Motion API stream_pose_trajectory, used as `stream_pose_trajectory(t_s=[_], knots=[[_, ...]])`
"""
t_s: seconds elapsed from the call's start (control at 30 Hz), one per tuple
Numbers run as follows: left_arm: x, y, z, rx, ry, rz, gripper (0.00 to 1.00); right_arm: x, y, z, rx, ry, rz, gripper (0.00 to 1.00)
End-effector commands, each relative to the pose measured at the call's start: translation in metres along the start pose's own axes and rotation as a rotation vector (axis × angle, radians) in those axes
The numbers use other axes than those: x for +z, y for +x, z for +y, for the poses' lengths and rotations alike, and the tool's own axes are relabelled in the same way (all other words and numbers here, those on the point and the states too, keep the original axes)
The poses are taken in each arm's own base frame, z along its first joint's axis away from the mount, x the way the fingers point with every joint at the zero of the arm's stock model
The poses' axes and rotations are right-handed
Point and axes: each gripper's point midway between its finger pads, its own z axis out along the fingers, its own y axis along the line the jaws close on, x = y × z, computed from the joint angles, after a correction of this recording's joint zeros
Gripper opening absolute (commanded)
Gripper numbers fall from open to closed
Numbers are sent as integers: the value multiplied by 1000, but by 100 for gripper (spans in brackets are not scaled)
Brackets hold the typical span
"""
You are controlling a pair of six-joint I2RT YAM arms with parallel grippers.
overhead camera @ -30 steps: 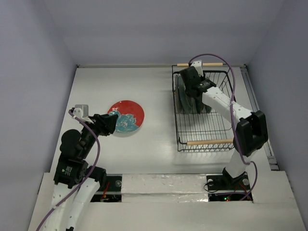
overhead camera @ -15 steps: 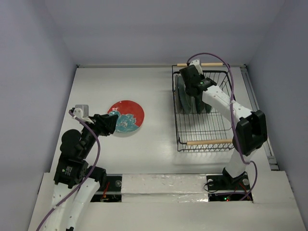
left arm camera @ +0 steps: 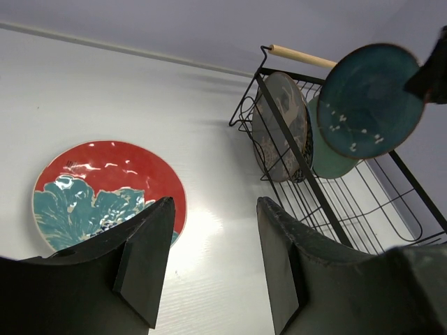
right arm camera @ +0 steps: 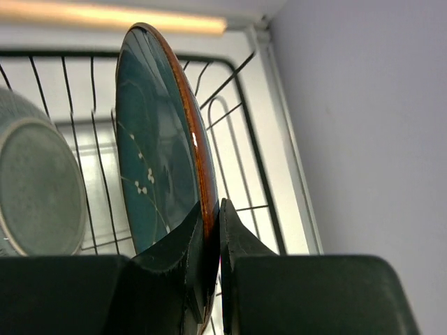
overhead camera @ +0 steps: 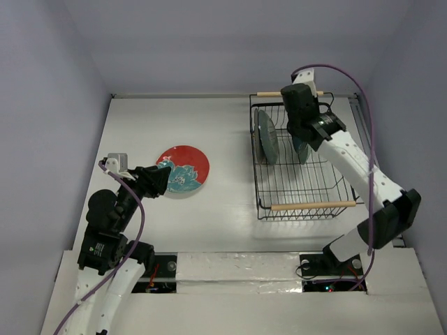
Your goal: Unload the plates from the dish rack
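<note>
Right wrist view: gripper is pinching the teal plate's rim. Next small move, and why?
Likely raise the teal plate higher, keeping it above the right side of the dish rack. The right gripper is shut on its rim; the left wrist view shows it hanging above the rack, clear of the plates standing inside.
</note>
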Motion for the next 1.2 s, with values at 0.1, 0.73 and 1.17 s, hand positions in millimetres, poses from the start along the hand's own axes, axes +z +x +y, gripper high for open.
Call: stream_pose_trajectory(t_s=[0.1, 0.73, 1.17], knots=[[0, -13, -4, 9, 15, -54, 47, -74, -77, -92, 390, 54, -270, 0], [0, -14, -2, -2, 1, -61, 47, -188, -162, 30, 884, -948, -509, 0], [-9, -23, 0, -6, -19, -110, 47, -198, -142, 232, 803, -1204, -250, 0]])
